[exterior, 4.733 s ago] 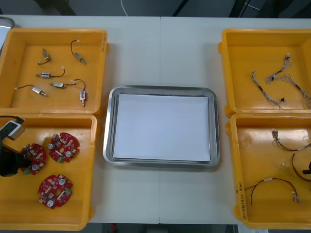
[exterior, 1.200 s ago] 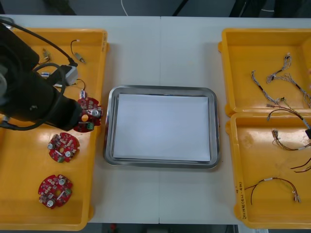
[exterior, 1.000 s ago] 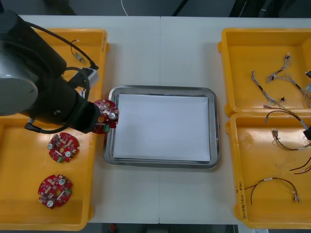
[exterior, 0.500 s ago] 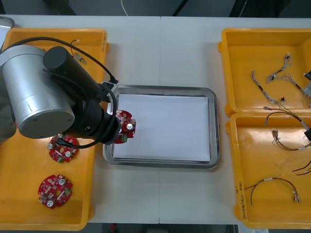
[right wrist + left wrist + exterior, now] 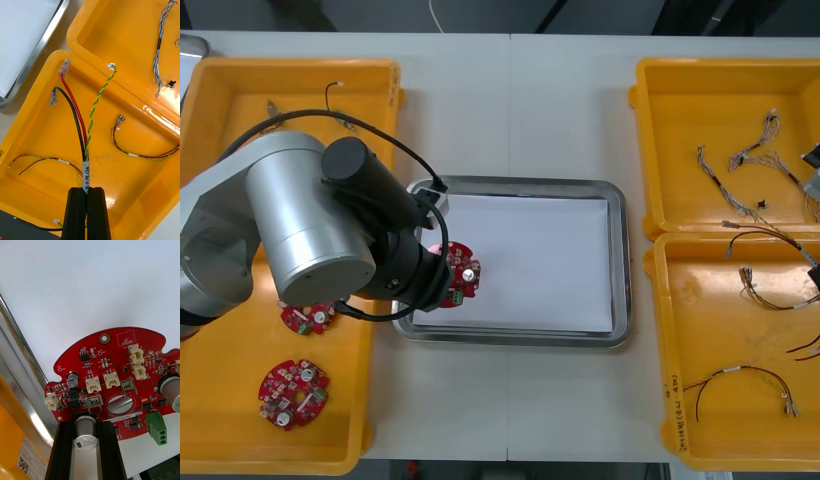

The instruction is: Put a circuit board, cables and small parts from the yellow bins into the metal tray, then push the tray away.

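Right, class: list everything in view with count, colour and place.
table: one, light
yellow bins: four, yellow, two each side
metal trays: two, shiny rim, white inside; one centre, one partly in view at far left corner
circuit boards: three, red; two in near left bin, one held over tray
small metal parts: at least two, silvery, far left bin
cables: several; blue-white far right bin; red, black, yellow near right bin
left gripper: black, shut on a board
right gripper: black, shut on a cable

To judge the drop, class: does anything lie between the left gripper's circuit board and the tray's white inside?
Nothing visible does. The left gripper, shut on the circuit board, holds it over the metal tray's left part, whose white inside is bare. The right gripper holds a cable over a yellow bin.
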{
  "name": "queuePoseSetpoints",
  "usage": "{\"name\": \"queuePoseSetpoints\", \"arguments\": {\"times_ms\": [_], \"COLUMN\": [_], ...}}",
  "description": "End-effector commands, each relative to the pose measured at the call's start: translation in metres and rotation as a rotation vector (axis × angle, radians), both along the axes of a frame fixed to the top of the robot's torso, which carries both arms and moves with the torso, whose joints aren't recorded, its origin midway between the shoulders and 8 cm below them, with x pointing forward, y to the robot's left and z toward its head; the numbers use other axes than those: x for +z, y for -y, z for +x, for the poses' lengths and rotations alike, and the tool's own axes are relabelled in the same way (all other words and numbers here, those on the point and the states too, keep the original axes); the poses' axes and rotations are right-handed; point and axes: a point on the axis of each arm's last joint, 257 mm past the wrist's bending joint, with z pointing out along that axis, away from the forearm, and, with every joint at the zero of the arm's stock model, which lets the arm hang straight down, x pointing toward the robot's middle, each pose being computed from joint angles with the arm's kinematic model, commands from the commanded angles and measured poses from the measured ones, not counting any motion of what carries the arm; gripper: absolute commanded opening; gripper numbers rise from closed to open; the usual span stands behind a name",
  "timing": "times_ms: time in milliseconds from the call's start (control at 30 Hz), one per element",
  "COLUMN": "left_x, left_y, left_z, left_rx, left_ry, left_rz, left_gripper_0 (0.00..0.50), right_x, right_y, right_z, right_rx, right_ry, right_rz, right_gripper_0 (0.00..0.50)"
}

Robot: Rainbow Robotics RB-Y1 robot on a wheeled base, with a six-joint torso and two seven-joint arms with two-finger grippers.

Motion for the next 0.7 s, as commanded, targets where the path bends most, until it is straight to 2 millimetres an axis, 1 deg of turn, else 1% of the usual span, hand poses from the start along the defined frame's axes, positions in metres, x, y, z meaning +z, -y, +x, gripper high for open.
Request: {"name": "queuePoseSetpoints", "arguments": {"times_ms": [33,233,500,700], "left_x": [0.007,-0.004,-0.013,-0.018], "left_y": [0.018,0.021,0.023,0.022], "left_z": [0.008,0.011,0.018,0.019], "left_rx": [0.021,0.032,0.045,0.050], "left_ry": [0.025,0.020,0.022,0.025], "left_rz": [-0.035,-0.034,-0.043,-0.037], "left_gripper_0": [0.003,0.001,0.003,0.003], "right_x": [0.009,0.009,0.008,0.008], "right_y": [0.010,0.012,0.010,0.008], "right_z": [0.006,0.007,0.006,0.006], "right_rx": [0.030,0.026,0.042,0.050], "right_ry": [0.020,0.026,0.022,0.019], "right_rz": [-0.077,-0.086,-0.084,-0.084], "right_gripper_0": [0.000,0.000,0.000,0.000]}}
